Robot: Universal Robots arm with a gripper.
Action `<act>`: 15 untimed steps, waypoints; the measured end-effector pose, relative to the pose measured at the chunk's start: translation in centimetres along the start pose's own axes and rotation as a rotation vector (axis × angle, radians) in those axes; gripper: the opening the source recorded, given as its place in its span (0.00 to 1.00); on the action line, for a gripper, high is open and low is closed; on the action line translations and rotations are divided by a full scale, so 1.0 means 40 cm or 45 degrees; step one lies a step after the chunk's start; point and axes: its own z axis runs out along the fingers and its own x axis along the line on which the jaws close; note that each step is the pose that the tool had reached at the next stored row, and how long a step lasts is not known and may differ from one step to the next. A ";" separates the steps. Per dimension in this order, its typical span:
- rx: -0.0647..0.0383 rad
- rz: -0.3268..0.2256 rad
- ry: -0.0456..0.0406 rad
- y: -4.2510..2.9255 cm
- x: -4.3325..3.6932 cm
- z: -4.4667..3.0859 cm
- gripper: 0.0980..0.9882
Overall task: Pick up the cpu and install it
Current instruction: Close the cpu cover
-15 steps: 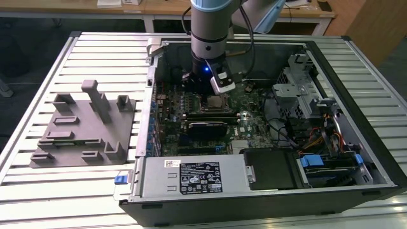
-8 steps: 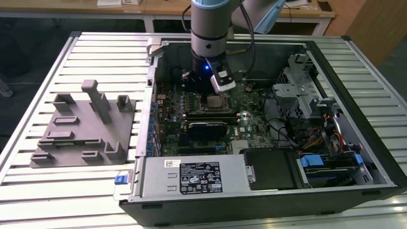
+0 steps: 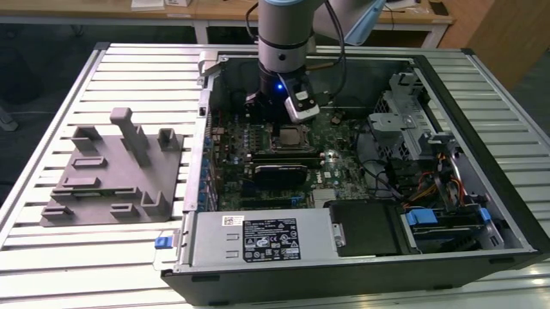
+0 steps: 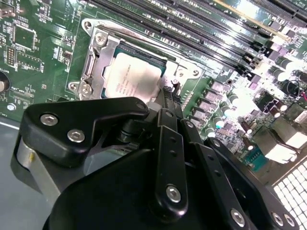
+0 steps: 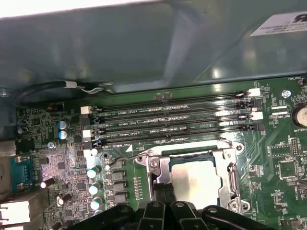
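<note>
In metal socket, flat silvery cpu

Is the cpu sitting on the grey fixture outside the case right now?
No, in the second wrist view the cpu lies within the metal socket frame on the green motherboard.

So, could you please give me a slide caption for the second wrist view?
Tool close to the cpu, which lies in its socket on the motherboard.
</note>
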 end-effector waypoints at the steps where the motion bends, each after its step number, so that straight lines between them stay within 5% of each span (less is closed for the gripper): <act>1: 0.000 0.000 0.000 0.000 0.000 0.000 0.01; 15: 0.000 0.000 0.000 0.013 -0.059 0.000 0.01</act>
